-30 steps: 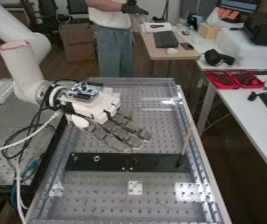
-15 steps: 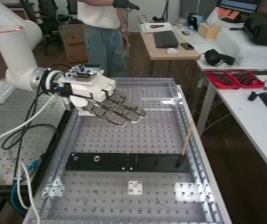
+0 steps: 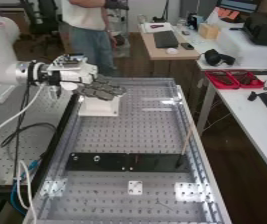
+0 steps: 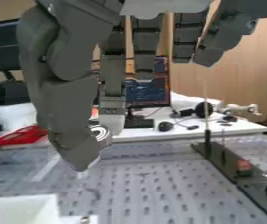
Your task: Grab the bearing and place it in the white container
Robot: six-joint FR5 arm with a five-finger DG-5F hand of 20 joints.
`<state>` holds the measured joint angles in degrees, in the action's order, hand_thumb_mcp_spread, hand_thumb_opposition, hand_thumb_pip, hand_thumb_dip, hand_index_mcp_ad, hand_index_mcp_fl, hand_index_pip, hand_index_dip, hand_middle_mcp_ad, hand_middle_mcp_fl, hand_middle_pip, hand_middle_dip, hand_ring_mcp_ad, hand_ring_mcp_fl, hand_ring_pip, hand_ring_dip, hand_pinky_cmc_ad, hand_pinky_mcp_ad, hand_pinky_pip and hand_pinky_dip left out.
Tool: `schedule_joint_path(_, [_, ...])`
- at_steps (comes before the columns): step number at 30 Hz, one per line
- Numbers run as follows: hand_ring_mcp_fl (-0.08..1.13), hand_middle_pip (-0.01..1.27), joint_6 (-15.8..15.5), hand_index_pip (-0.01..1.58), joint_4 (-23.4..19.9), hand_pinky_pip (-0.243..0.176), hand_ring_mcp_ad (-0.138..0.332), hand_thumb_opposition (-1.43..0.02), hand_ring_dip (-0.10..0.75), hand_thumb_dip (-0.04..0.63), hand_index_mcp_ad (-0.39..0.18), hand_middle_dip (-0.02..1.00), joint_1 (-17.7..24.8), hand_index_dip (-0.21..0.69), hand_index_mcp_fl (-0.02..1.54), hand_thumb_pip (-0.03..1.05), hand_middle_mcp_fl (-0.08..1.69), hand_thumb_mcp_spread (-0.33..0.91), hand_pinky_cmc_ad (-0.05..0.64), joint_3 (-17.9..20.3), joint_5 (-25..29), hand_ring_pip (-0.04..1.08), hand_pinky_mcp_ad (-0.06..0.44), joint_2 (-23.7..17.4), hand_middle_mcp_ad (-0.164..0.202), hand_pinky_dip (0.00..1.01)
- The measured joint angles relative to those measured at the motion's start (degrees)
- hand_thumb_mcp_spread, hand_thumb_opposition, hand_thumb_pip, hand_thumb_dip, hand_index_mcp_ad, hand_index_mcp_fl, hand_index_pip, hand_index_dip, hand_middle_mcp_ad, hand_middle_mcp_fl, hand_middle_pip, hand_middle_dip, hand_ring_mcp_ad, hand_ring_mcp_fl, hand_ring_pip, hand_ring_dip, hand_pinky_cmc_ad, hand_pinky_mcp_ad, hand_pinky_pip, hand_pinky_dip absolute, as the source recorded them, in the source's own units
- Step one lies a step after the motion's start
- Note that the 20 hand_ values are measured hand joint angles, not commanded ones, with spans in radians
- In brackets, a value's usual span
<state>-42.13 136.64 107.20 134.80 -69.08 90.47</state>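
The hand (image 3: 102, 90) is over the far left part of the perforated bench, above the white container (image 3: 98, 108). In the wrist view, the thumb and a finger of the hand (image 4: 60, 95) pinch the bearing (image 4: 101, 133), a small shiny ring partly covered by the fingertips. The other fingers stay apart from it. Below the pinched bearing and off to one side, the wrist view has a corner of the white container (image 4: 20, 210), with its rim facing up.
A black plate (image 3: 127, 162) lies across the bench, with an upright thin rod (image 3: 187, 142) at its right end. Metal rails edge the bench. Red trays (image 3: 233, 79) sit on the white side table (image 3: 257, 117).
The hand has moved back and to the left, away from the black plate, and now hangs over the white container, which has come into view below it.
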Motion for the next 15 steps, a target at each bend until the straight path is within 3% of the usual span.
schedule_joint_path(8, [0.03, 0.14, 2.2, 1.23, -0.3, -0.059, 0.176, -0.92, -0.007, 0.283, -0.037, 0.16, 7.6, 0.342, 0.47, 0.41, 0.20, 0.60, 0.312, 3.7, -0.6, 0.10, 0.148, -1.3, 0.051, 0.15])
schedule_joint_path(15, [0.03, 0.14, 3.4, 1.23, -1.1, -0.059, 0.171, -0.92, -0.007, 0.283, -0.037, 0.16, 10.3, 0.342, 0.47, 0.41, 0.20, 0.60, 0.312, 3.9, -0.3, 0.10, 0.150, 0.7, 0.058, 0.15])
